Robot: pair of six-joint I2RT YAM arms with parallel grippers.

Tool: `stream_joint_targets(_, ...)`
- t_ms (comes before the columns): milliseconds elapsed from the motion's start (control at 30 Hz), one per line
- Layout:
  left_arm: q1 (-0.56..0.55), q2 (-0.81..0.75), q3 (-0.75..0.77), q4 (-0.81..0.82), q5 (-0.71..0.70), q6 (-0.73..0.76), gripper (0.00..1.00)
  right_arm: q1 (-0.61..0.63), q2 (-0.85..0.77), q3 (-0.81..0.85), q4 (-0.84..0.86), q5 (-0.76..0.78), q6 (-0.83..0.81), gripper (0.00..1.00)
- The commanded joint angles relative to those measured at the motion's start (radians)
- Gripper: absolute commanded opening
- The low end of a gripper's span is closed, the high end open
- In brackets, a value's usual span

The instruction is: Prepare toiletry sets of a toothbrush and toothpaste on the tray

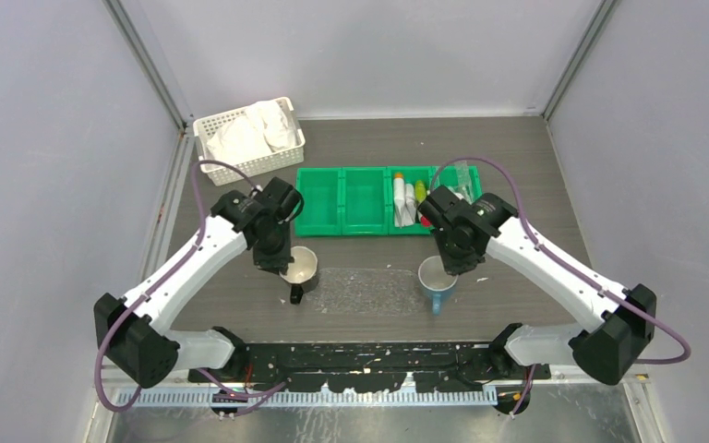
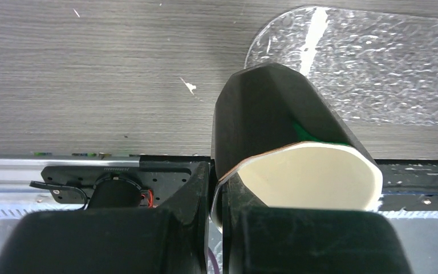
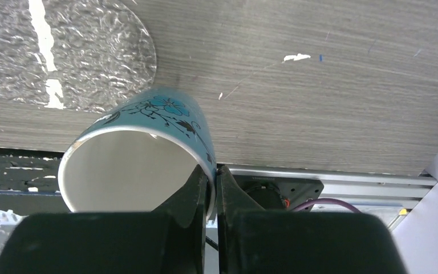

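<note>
The clear tray (image 1: 365,288) lies flat on the table between two mugs; it also shows in the left wrist view (image 2: 376,68) and the right wrist view (image 3: 80,51). My left gripper (image 1: 280,262) (image 2: 219,191) is shut on the rim of a black mug (image 1: 301,269) (image 2: 268,108) with a cream inside, at the tray's left end. My right gripper (image 1: 450,266) (image 3: 213,185) is shut on the rim of a blue flowered mug (image 1: 437,279) (image 3: 159,114) at the tray's right end. A white toothpaste tube (image 1: 399,198) and a yellow-green one (image 1: 420,194) lie in the green bin (image 1: 342,205). I cannot make out the toothbrushes.
The green four-compartment bin stands behind the tray, its left compartments bare. A white lattice basket (image 1: 249,138) with white items sits at the back left. The arm bases and a black mounting rail (image 1: 369,355) run along the near edge. Grey walls enclose the table.
</note>
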Motion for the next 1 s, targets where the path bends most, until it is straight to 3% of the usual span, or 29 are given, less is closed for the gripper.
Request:
stream_joint_targets(0,-0.004,-0.012,-0.056,0.096,0.005,-0.023,0.04,0.012,-0.08,-0.068,0.12,-0.014,0.059,0.01)
stream_joint_targets(367,-0.007,0.034,-0.125,0.213,0.022,-0.046,0.07,0.022,-0.051,-0.143,0.254,-0.059,0.073,0.01)
stream_joint_targets(967,-0.01,0.042,-0.209,0.232,0.037,-0.052,0.12,0.02,-0.016,-0.195,0.31,-0.058,0.063,0.01)
